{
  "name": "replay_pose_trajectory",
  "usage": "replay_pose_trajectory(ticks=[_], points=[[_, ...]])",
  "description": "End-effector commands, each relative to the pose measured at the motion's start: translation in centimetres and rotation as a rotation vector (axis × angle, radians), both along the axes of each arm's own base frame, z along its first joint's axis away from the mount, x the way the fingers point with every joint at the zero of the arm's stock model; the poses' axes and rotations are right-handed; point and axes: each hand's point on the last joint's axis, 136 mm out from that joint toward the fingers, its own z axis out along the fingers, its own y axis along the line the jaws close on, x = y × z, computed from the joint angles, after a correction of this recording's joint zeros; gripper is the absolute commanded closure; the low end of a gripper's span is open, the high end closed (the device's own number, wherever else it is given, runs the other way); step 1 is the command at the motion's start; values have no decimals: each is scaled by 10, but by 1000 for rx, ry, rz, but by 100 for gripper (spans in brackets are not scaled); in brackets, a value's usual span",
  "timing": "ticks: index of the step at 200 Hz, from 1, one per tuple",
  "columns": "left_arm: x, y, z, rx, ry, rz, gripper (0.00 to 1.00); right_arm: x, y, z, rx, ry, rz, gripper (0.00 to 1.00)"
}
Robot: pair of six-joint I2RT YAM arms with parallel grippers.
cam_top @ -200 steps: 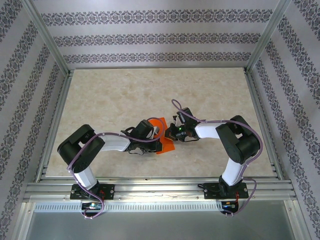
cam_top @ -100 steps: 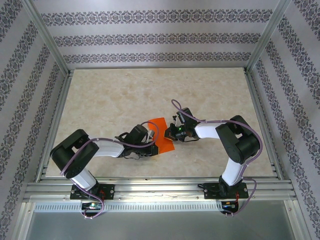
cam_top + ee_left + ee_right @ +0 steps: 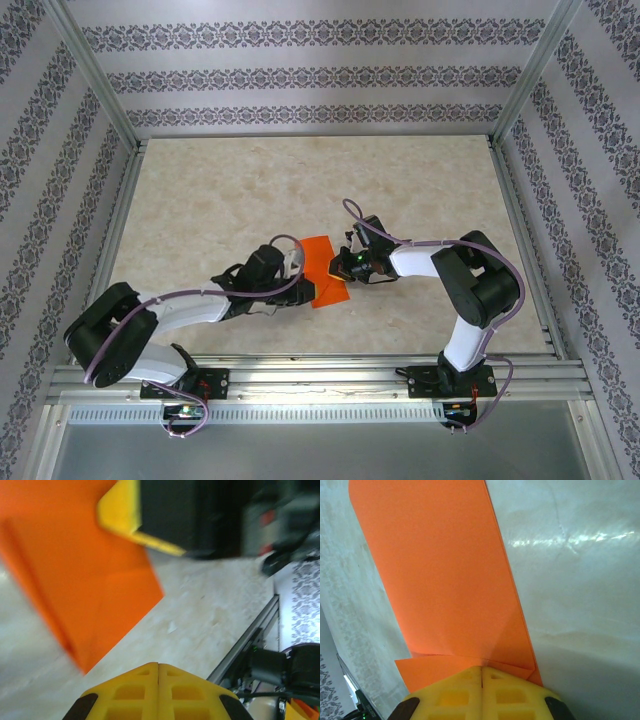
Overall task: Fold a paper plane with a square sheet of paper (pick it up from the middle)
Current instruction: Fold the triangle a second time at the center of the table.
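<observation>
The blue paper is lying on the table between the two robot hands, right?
Not quite. The paper is orange, not blue, as the top external view shows. It does lie on the table between the left gripper and the right gripper.

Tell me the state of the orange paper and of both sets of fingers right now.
square sheet of paper: partly folded, lying on the table.
left gripper: fingers shut, apart from the paper, holding nothing.
right gripper: fingers shut, tips at the paper's edge.
</observation>
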Motion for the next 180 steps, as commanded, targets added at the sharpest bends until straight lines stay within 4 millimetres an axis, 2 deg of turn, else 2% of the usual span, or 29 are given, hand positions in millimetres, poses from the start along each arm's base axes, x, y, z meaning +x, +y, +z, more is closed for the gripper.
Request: replay_pose_trajectory(ticks=[1,30,49,85,126,180], points=[[19,-5,3,32,-25,18,95,-20,-23,-32,-120,86,-28,100],[32,-13,-23,103,29,15,100,-21,-22,-33,-118,90,-27,100],[34,-8,-47,163,63,34,100,-21,-22,-33,-118,90,-25,100],[19,7,-79,223,130,35,100,-20,-20,-32,-112,88,-21,100],[-1,25,-97,247,162,52,100,-18,-14,-25,-88,74,-11,100],[-6,28,-107,264,186,43,100,-8,-5,-1,-45,16,11,100]])
